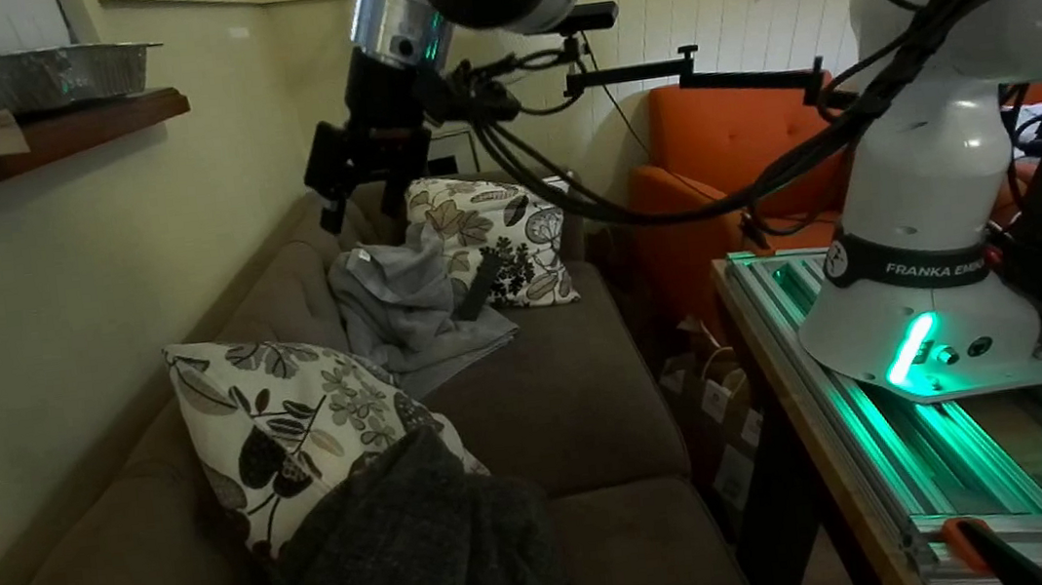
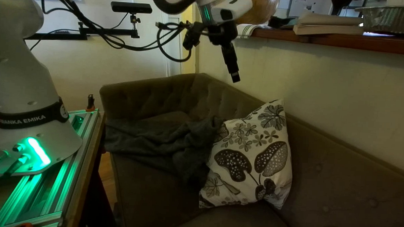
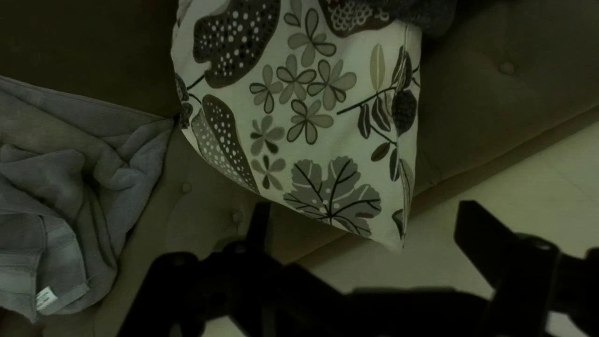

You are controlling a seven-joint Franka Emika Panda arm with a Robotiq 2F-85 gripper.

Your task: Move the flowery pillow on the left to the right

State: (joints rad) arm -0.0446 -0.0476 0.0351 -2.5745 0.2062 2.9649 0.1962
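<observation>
A white flowery pillow (image 1: 301, 425) leans on the brown sofa's backrest, partly covered by a dark grey blanket (image 1: 413, 550). This pillow also shows in an exterior view (image 2: 250, 159) and fills the upper middle of the wrist view (image 3: 318, 107). A second flowery pillow (image 1: 505, 235) leans at the far end of the sofa behind a light grey blanket (image 1: 403, 286). My gripper (image 1: 363, 210) is open and empty, in the air above the sofa back. In an exterior view the gripper (image 2: 236, 77) is above the pillow's top corner, apart from it. In the wrist view that corner points between the fingers.
The wall runs close behind the sofa backrest (image 2: 348, 165). A wooden shelf (image 1: 100, 125) with a foil tray (image 1: 65, 75) juts from it. The robot's table (image 1: 792, 428) stands along the sofa's front. An orange armchair (image 1: 739, 140) stands beyond.
</observation>
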